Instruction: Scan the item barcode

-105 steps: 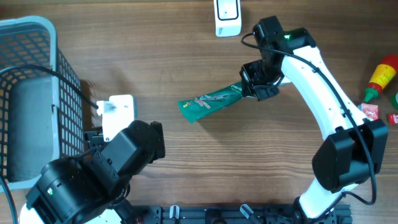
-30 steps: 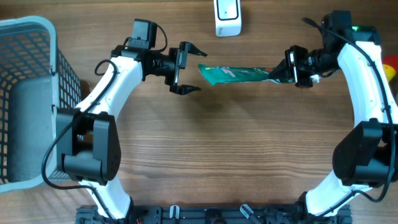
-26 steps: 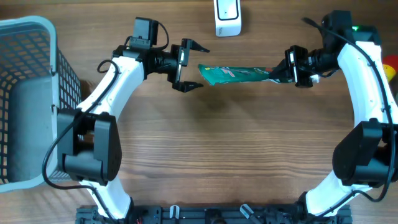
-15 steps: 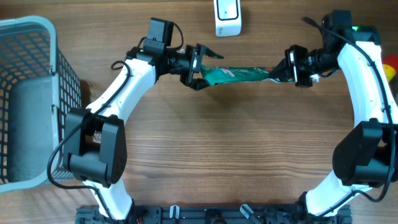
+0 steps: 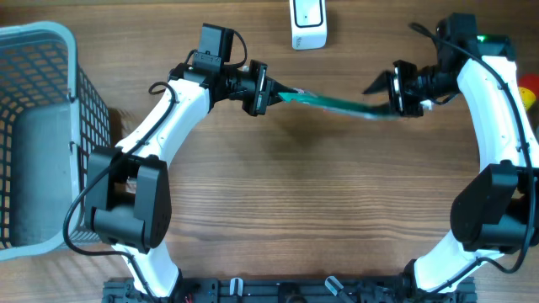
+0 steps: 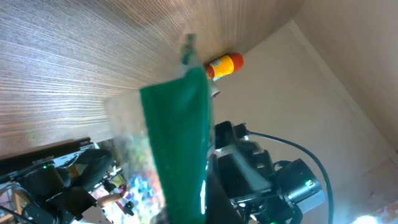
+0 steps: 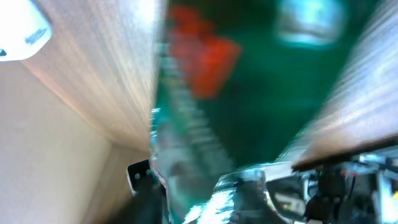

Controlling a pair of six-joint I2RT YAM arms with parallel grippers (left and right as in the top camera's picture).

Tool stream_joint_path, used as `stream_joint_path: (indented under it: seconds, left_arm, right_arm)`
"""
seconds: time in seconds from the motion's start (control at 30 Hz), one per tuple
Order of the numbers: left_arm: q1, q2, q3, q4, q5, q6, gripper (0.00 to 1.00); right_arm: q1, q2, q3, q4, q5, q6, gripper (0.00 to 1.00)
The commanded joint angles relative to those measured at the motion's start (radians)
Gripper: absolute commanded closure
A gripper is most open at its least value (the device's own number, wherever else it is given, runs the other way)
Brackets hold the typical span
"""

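Note:
The item, a long green packet (image 5: 333, 104), hangs above the table between both arms and shows edge-on from overhead. My left gripper (image 5: 268, 91) is shut on its left end. My right gripper (image 5: 384, 99) stands open around its right end, which droops between the spread fingers. The packet (image 6: 177, 143) runs up from the jaws in the left wrist view. It fills the right wrist view as a blurred green packet (image 7: 249, 93) with a red patch. No barcode can be made out. The white scanner (image 5: 308, 22) lies at the table's far edge.
A grey basket (image 5: 34, 50) stands at the left edge. A red and yellow bottle (image 5: 526, 91) lies at the right edge, and the bottle (image 6: 224, 64) also shows in the left wrist view. The scanner (image 7: 18, 28) appears at the upper left of the right wrist view.
My left gripper moved right onto the packet's left end and shut on it. My right gripper then opened, and the packet turned edge-on with its right end sagging.

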Motion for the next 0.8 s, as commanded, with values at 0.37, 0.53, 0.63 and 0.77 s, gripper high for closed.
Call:
stream_joint_path:
  seconds: [0.37,0.53,0.63,0.77]
  left_arm:
    - [0.103,0.007,0.001,-0.031,-0.020,-0.032,0.96]
    - [0.121,0.007,0.001,-0.031,-0.039,-0.047,0.96]
    - [0.126,0.007,0.001,-0.031,-0.040,-0.077,0.96]
    - [0.126,0.007,0.001,-0.031,-0.039,-0.099,0.96]
  right_arm:
    - [0.014,-0.032,0.010,0.279,-0.043,-1.201,0.01]
    - [0.108,-0.109,0.010,0.185,0.146,-1.461,0.01]
    - [0.220,-0.154,0.010,0.193,0.260,-1.533,0.03]
    - [0.390,-0.162,-0.001,0.202,0.430,-1.580,0.13]
